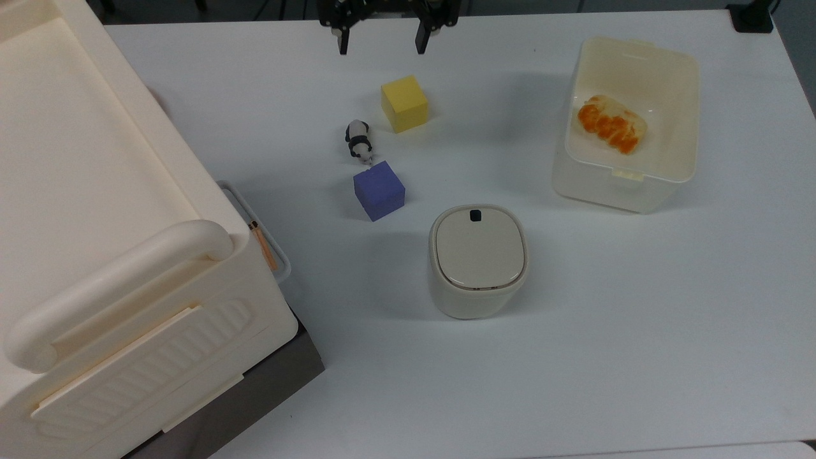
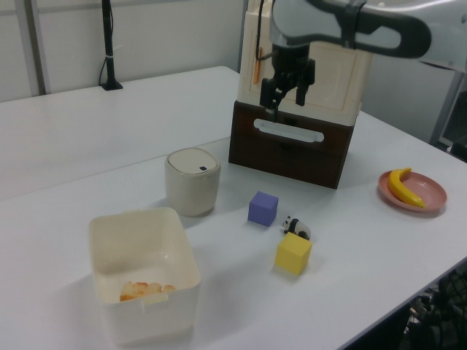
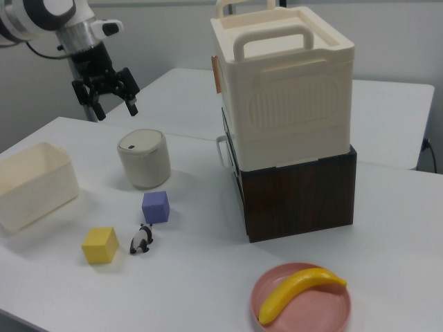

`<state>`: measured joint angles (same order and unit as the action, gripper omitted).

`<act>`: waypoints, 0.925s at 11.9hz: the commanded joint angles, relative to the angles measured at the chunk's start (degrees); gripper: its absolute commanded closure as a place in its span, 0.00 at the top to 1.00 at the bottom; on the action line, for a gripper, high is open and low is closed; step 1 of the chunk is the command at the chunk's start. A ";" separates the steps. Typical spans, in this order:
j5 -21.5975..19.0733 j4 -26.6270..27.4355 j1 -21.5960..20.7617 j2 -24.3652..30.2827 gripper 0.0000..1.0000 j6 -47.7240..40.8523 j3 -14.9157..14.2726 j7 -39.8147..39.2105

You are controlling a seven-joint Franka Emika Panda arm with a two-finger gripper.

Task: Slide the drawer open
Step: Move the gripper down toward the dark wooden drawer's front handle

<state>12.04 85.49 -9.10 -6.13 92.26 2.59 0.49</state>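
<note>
While the end effector (image 2: 285, 100) hangs in the air with its two black fingers (image 3: 131, 106) spread well apart and nothing between them, it points down over the white tabletop (image 1: 574, 306). From the left view it appears in front of the cream cabinet (image 2: 343, 69), just above the white wire loop handle (image 2: 288, 130), though the right view shows it well away from the cabinet, up above the lidded cream canister (image 3: 144, 158). The drawer (image 2: 292, 146) sits shut in the dark brown base under the cabinet, its front panel flush. Near the canister on the tabletop lie a purple cube (image 1: 378, 190), a small panda figure (image 1: 359, 141) touching the cube's corner in the top view, and a yellow cube (image 1: 403, 102) a little beyond. A translucent cream tub (image 1: 663, 185) stands well apart, holding an orange-and-white piece of food (image 1: 611, 123). On the cabinet's other side, a banana (image 3: 299, 291) rests on a pink plate (image 3: 277, 321).
</note>
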 commanded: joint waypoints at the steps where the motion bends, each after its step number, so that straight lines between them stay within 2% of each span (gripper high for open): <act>1: 3.42 4.76 -1.01 -0.11 1.00 4.50 -0.48 -0.05; 7: 8.69 6.97 -1.89 -0.29 1.00 5.47 -0.48 0.04; 9: 16.05 12.12 -3.12 0.58 1.00 9.32 -0.39 1.70; 10: 22.53 16.15 -4.17 0.68 1.00 13.00 -0.39 6.24; 11: 30.68 20.28 -4.61 0.59 1.00 16.51 -0.22 12.98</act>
<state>29.62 94.90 -11.63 -7.68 100.81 2.61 2.79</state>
